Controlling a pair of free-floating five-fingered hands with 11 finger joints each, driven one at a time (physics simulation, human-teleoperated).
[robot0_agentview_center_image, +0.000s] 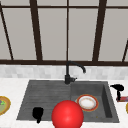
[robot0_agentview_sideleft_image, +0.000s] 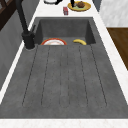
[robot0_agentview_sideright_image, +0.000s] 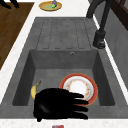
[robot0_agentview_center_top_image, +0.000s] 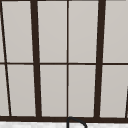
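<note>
Hovering open-fingered to the right of the sink, the right hand (robot0_agentview_sideright_image: 57, 105) — the side view reveals a banana (robot0_agentview_sideright_image: 35, 90).

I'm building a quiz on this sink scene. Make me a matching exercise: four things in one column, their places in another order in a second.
Things:
1. banana
2. red-rimmed plate
3. faucet
4. yellow plate with food

Places:
A. on the counter beyond the drainboard
B. flat on the basin floor, near the middle
C. at the sink's back edge, under the window
D. on the basin floor by the front wall

Pairs: 1-D, 2-B, 3-C, 4-A
</note>
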